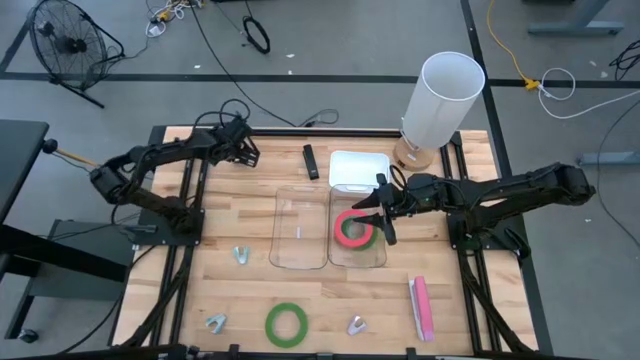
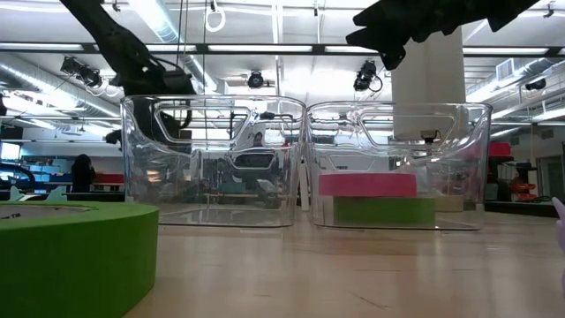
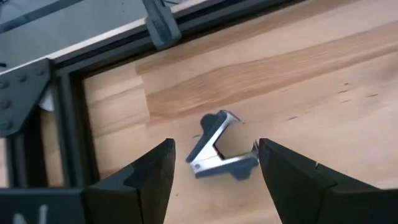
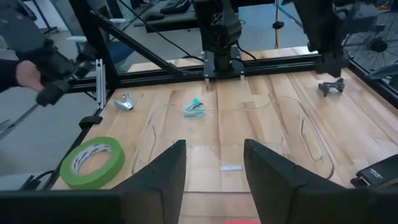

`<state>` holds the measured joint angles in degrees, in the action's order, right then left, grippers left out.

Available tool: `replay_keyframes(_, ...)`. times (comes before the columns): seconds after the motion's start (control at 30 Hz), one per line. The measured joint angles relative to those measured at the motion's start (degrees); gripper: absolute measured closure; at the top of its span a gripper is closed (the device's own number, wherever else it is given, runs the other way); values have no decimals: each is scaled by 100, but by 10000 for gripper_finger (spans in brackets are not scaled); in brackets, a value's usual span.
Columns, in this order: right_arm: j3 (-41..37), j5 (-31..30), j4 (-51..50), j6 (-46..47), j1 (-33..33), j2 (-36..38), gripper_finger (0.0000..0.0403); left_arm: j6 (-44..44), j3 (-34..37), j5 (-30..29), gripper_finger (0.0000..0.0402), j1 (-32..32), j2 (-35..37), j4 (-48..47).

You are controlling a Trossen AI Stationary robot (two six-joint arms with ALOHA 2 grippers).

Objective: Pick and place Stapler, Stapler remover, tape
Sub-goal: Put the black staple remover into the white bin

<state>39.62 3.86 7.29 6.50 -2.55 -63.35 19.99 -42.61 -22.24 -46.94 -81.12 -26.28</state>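
Observation:
A red-pink tape roll lies on a green roll inside the right clear bin. A second green roll lies flat on the table near the front edge. My right gripper is open and empty above that bin; in its wrist view only the red-pink roll's edge shows below the fingers. My left gripper is at the far left, open, its fingers on either side of a silver staple remover that lies on the wood, without touching it. A pink stapler lies at the front right and a black stapler at the back.
An empty clear bin stands left of the filled one. Staple removers lie on the table at the left, the front left and the front middle. A white tray and a tall white cylinder stand at the back right.

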Motion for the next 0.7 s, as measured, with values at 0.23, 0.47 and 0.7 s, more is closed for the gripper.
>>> replay_keyframes(0.23, 2, 0, -4, 0, 0, 0, 241, -95, 0, 4, 168, -232, -775, 393)
replay_keyframes(0.47, 2, 0, 6, 0, 1, -2, 241, -107, -22, -35, 202, -193, -947, 373)
replay_keyframes(0.7, 2, 0, 13, 0, 0, -2, 240, -236, -20, 525, 320, -208, -973, 692)
